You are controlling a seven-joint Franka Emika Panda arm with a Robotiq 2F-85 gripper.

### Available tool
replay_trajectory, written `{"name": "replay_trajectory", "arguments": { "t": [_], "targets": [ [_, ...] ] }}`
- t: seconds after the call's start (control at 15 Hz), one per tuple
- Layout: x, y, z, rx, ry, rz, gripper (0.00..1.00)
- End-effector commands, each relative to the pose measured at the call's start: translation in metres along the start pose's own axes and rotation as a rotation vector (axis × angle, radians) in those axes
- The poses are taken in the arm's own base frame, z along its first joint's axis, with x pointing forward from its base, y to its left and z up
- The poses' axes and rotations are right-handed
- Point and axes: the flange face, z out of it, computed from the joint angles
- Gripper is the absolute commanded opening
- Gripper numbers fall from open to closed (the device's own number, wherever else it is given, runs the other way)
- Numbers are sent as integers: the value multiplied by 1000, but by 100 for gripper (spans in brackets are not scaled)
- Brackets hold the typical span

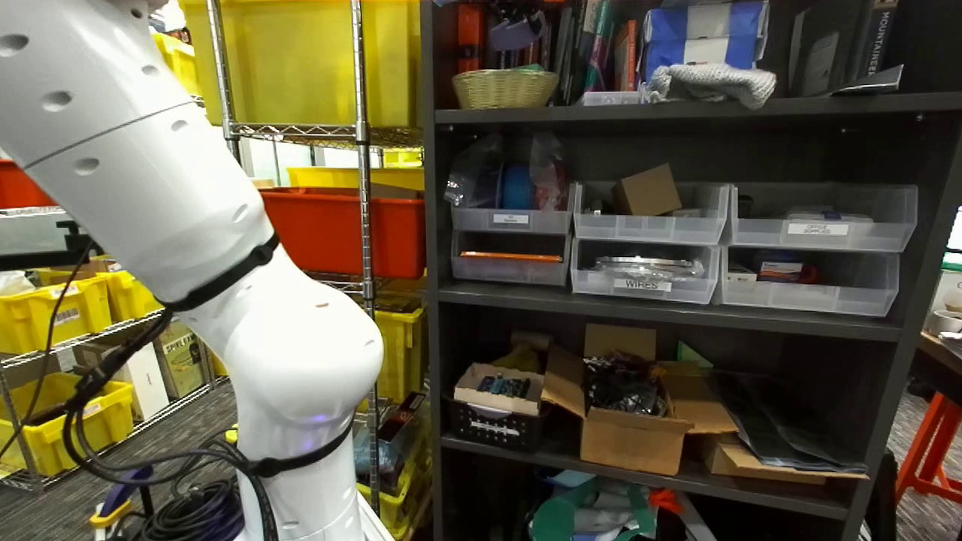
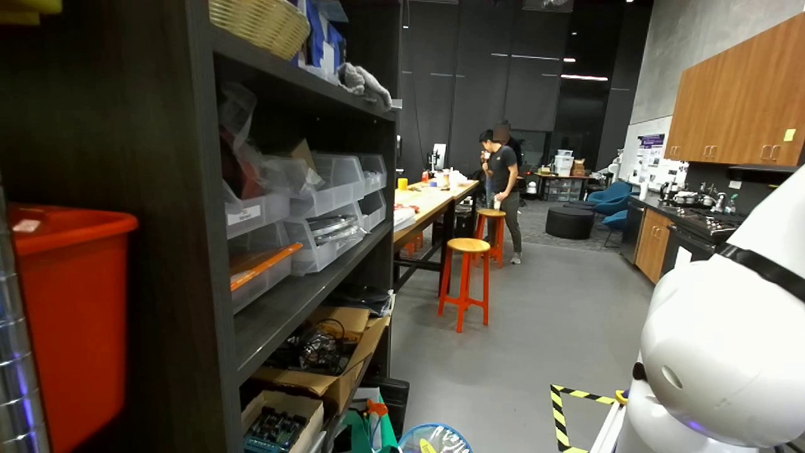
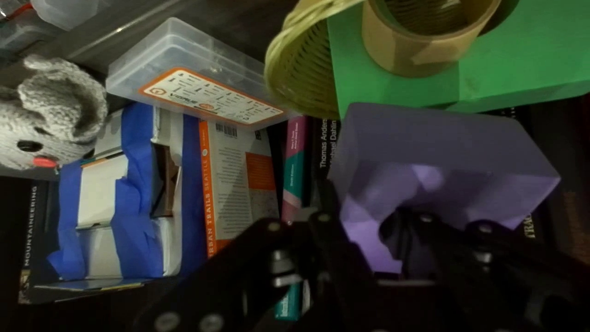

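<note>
The purple block (image 3: 438, 147) has one corner between the fingers of your gripper (image 3: 362, 207), which is partly closed and seems to pinch it. Please squeeze evenly, and mind the green block (image 3: 521, 55) just beyond.

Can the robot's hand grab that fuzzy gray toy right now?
Probably not: the gripper looks full, closed on a purple block. The gray toy lies off to one side in the wrist view, with nothing seeming to cover it.
</note>
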Motion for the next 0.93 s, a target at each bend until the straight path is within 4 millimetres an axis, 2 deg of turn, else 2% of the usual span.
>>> {"name": "replay_trajectory", "arguments": {
  "t": [0.0, 0.27, 0.87],
  "targets": [
    [-6, 19, -21, 12, 19, 4, 7],
    [-17, 51, -20, -27, 2, 26, 7],
    [-64, 150, 1, -116, -85, 111, 7]
  ]
}}
